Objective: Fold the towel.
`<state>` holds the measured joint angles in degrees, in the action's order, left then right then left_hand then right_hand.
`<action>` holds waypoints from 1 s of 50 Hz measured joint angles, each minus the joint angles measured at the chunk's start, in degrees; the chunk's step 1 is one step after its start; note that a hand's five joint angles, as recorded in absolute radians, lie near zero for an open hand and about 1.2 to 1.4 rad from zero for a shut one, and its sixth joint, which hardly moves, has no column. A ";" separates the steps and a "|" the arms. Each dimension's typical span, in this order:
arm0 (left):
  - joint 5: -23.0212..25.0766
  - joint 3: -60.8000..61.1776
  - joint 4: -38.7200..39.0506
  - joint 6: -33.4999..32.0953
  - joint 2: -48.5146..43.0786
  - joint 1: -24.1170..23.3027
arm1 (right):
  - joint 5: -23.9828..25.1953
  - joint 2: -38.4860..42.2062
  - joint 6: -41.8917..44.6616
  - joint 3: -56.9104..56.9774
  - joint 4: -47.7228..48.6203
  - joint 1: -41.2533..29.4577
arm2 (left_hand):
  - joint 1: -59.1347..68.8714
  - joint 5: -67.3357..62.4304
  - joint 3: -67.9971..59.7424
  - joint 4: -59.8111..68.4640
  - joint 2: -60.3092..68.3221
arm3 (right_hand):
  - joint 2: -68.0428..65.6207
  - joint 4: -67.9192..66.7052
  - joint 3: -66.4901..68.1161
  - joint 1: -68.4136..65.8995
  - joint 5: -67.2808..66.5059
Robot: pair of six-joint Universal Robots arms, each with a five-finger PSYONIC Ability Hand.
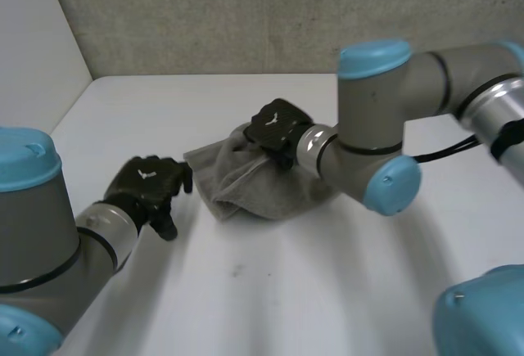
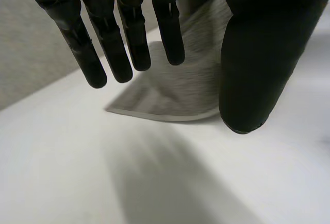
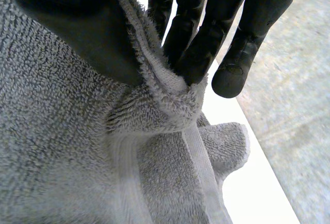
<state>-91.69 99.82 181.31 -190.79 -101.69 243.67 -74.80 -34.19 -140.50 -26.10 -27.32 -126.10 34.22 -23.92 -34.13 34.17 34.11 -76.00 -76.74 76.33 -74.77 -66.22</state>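
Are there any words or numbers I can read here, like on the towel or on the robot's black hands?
No words or numbers can be read in these pictures.
White mark on the back of the left hand: too small to read.
White mark on the back of the right hand: too small to read.
The grey towel: plain, with no label or print showing.

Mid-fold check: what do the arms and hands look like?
The left arm and right arm are grey tubes with light-blue joint caps. The left robot hand and right robot hand are black, with a small white mark on the back.
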 measured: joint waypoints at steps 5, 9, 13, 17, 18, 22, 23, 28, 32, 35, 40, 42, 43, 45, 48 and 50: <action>-0.16 -0.30 4.40 0.18 -1.56 1.34 | -0.20 -7.57 -1.93 -8.15 1.98 1.35 | -6.06 6.06 5.97 -6.07 -5.98 | 0.00 0.00 0.00 0.05 0.00; 0.33 -0.66 7.48 0.39 -3.54 1.66 | -0.41 -14.81 -2.39 -15.95 4.77 2.28 | -10.32 10.57 10.46 -10.61 -10.49 | 0.00 0.00 0.00 0.05 0.00; 1.49 -1.54 9.45 0.70 -5.97 1.28 | -1.15 -20.95 -2.32 -22.21 6.68 2.76 | -13.96 14.24 14.17 -14.10 -14.18 | 0.00 0.00 0.00 0.05 0.00; 3.94 -3.11 10.46 2.05 -8.83 0.47 | -2.95 -25.68 -2.14 -26.80 7.32 2.92 | -15.17 15.40 15.35 -15.22 -15.36 | 0.00 0.00 0.00 0.05 0.00; 4.42 -3.35 10.53 2.47 -9.18 0.36 | -3.31 -26.22 -2.12 -27.32 7.31 2.92 | -15.17 15.43 15.36 -15.25 -15.36 | 0.00 0.00 0.00 0.05 0.00; 8.06 -4.91 10.63 6.37 -11.20 -0.42 | -5.37 -28.48 -2.00 -29.45 7.15 2.87 | -15.17 15.52 15.36 -15.34 -15.41 | 0.00 0.00 0.00 0.05 0.00; 9.19 -5.30 10.59 7.82 -11.76 -0.62 | -5.92 -28.93 -1.99 -29.92 7.11 2.83 | -15.17 15.52 15.36 -15.34 -15.41 | 0.00 0.00 0.00 0.05 0.00; 13.62 -7.48 10.48 14.57 -14.47 -1.67 | -7.39 -29.87 -2.15 -31.29 7.02 2.60 | -15.17 15.50 15.36 -15.34 -15.41 | 0.00 0.00 0.00 0.05 0.00; 15.37 -9.15 10.36 19.11 -16.46 -2.64 | -7.88 -30.34 -2.55 -31.94 7.12 2.44 | -15.17 15.30 15.36 -15.34 -15.40 | 0.00 0.00 0.00 0.05 0.00; 15.84 -10.54 10.29 23.36 -18.02 -3.57 | -8.00 -30.94 -3.34 -32.27 7.25 2.32 | -15.17 15.27 15.35 -15.34 -15.36 | 0.00 0.00 0.00 0.05 -0.01; 15.71 -12.49 10.19 30.58 -20.10 -4.77 | -8.01 -31.52 -4.50 -32.40 7.38 2.15 | -15.16 15.17 15.29 -15.33 -15.28 | 0.00 0.00 0.00 0.05 0.00; 15.55 -13.37 10.10 34.03 -21.01 -5.37 | -8.12 -31.62 -4.77 -32.38 7.42 2.09 | -15.16 14.99 15.24 -15.23 -15.27 | 0.00 0.00 0.00 0.05 0.00; 15.45 -13.85 10.05 36.01 -21.47 -5.73 | -8.24 -31.66 -4.90 -32.37 7.44 2.07 | -15.14 14.99 15.24 -15.23 -15.27 | 0.00 0.00 0.00 0.05 -0.01; 15.27 -14.57 9.99 39.39 -22.28 -6.43 | -8.51 -31.69 -5.04 -32.33 7.45 2.02 | -15.09 14.94 15.23 -15.23 -15.26 | 0.00 0.00 0.00 0.05 -0.01; 15.05 -15.34 10.04 43.52 -23.17 -7.36 | -9.07 -31.68 -5.16 -32.35 7.47 2.00 | -14.97 14.68 15.12 -15.17 -15.03 | 0.00 0.00 0.00 0.05 -0.01; 14.87 -15.82 10.11 46.09 -23.86 -8.04 | -9.46 -31.68 -5.21 -32.48 7.49 2.02 | -14.92 14.34 14.69 -14.88 -14.68 | 0.00 0.00 0.00 0.05 0.00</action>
<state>-76.81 84.01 191.43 -144.69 -125.54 235.62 -84.26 -65.87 -145.71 -58.58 -19.83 -124.08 19.30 -9.58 -19.43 19.30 19.44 -76.00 -76.74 76.33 -74.72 -66.22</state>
